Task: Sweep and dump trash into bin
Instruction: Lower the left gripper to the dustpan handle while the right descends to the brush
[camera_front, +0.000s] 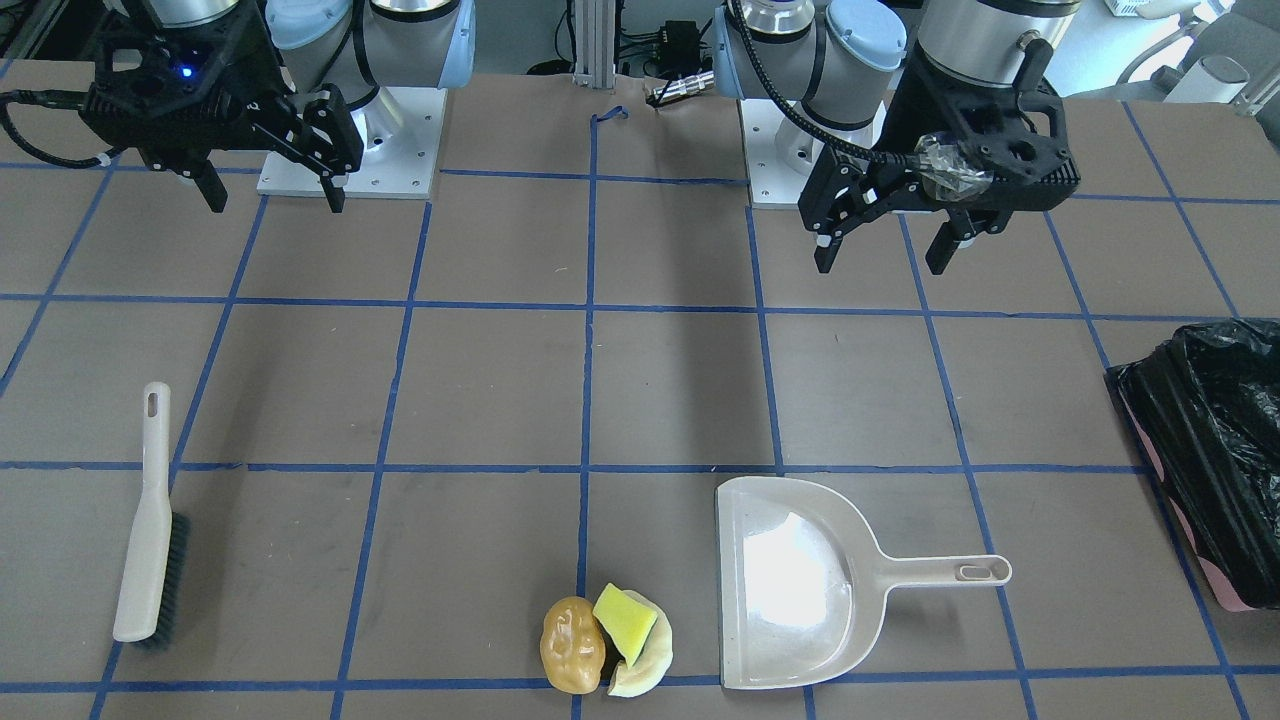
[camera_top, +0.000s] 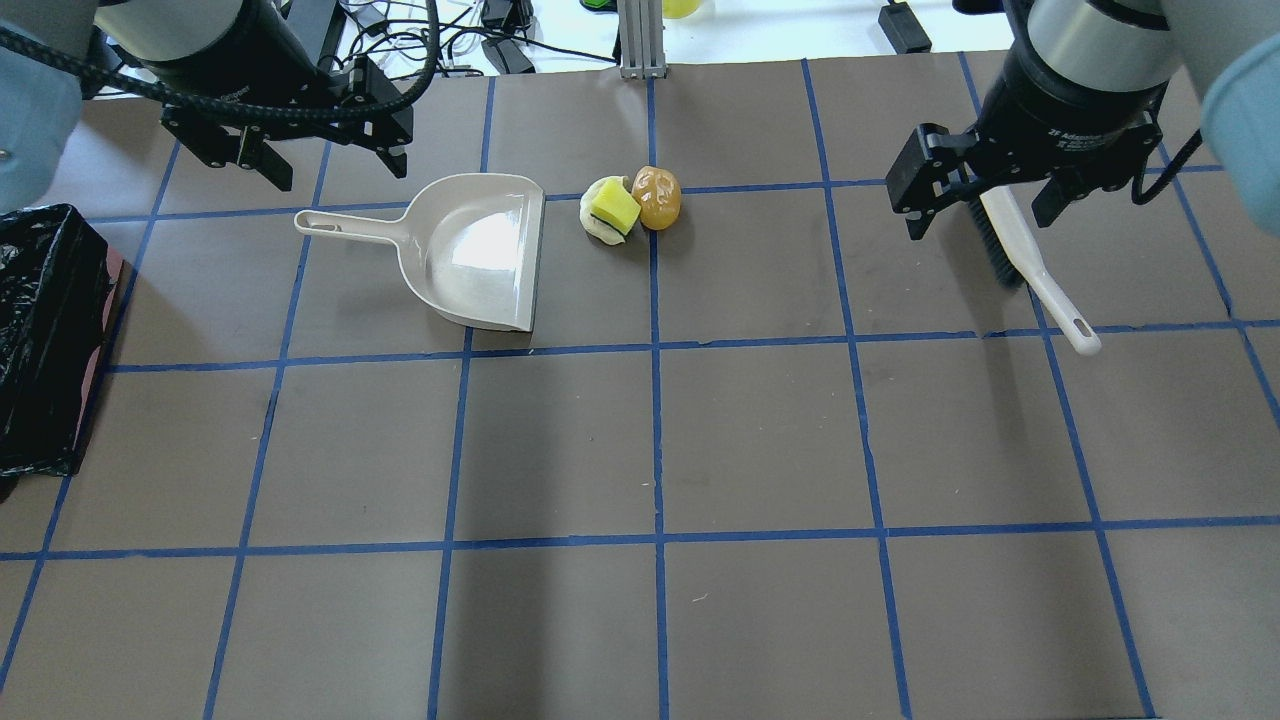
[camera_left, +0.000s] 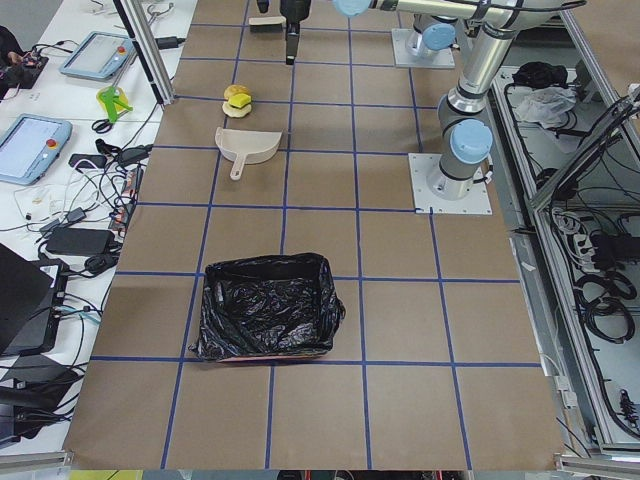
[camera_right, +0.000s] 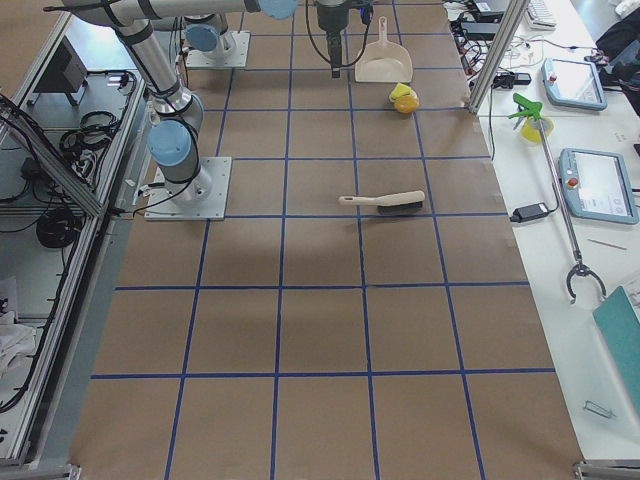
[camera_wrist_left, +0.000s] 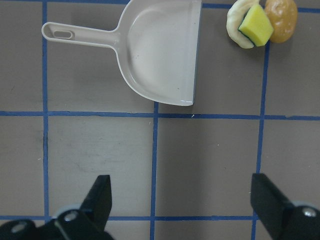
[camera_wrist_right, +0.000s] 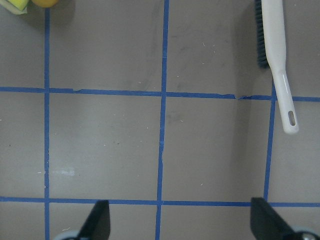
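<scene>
The trash lies in one cluster at the table's far side: a golden-brown lump (camera_front: 572, 645), a yellow sponge wedge (camera_front: 624, 622) and a cream slice (camera_front: 652, 660). A beige dustpan (camera_front: 790, 585) lies flat beside it, mouth toward the trash. The bin (camera_front: 1215, 440), pink with a black bag, stands at the table end on my left. A beige brush (camera_front: 150, 520) lies on the table on my right. My left gripper (camera_front: 882, 262) is open and empty, high above the table short of the dustpan (camera_wrist_left: 160, 55). My right gripper (camera_front: 275, 200) is open and empty, short of the brush (camera_wrist_right: 277, 55).
Brown paper with a blue tape grid covers the table (camera_top: 660, 450). The arm bases (camera_front: 350, 140) sit at the robot's side. Cables, tablets and tools lie beyond the far edge (camera_left: 90, 150), next to an aluminium post (camera_top: 640, 40).
</scene>
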